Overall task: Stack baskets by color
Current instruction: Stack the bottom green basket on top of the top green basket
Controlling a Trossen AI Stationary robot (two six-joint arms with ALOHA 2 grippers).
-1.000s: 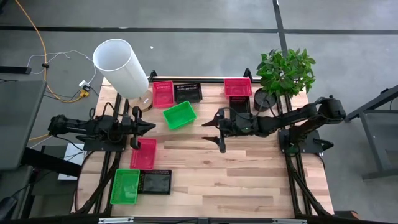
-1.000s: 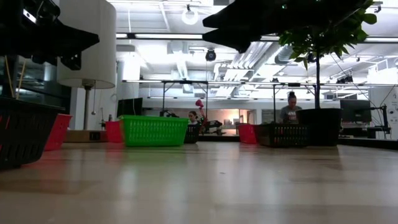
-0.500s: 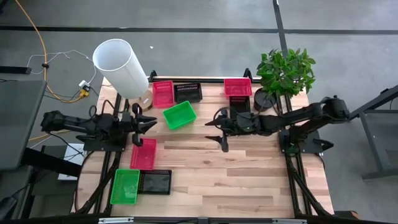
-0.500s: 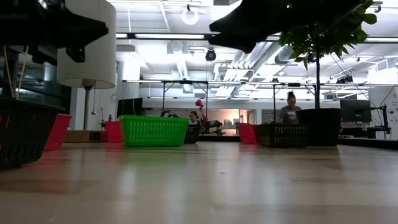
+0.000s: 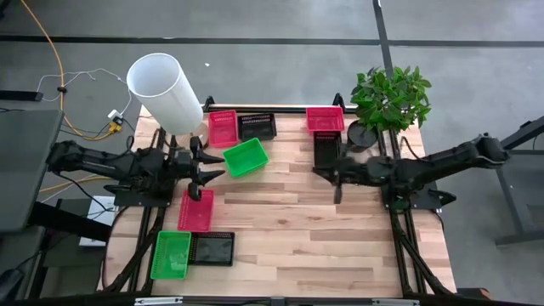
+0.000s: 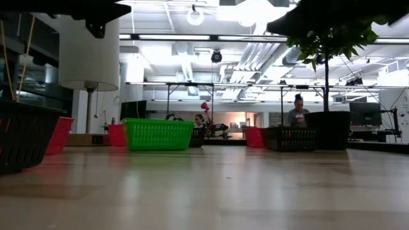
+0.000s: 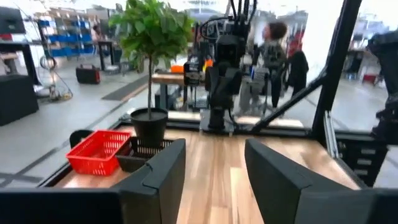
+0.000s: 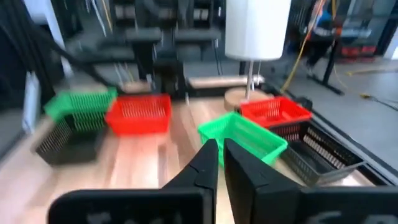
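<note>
the left gripper [image 5: 206, 167] has been raised off the pink basket [image 5: 195, 210], jaws open and empty; the right gripper [image 5: 337, 189], pulled back, is nearly shut, empty; stacking is barely begun.

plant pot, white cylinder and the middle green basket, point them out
plant pot [image 5: 360, 136], high view, its rim
white cylinder [image 5: 170, 98], high view, its side wall
green basket [image 5: 246, 157], high view, its floor

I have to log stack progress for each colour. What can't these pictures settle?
- High view: whether the black basket by the right gripper is one or several; looking straight down hides depth.
- Low view: the near black basket is cut by the edge.
- Right wrist view: motion blur smears the green basket over a black one.
</note>
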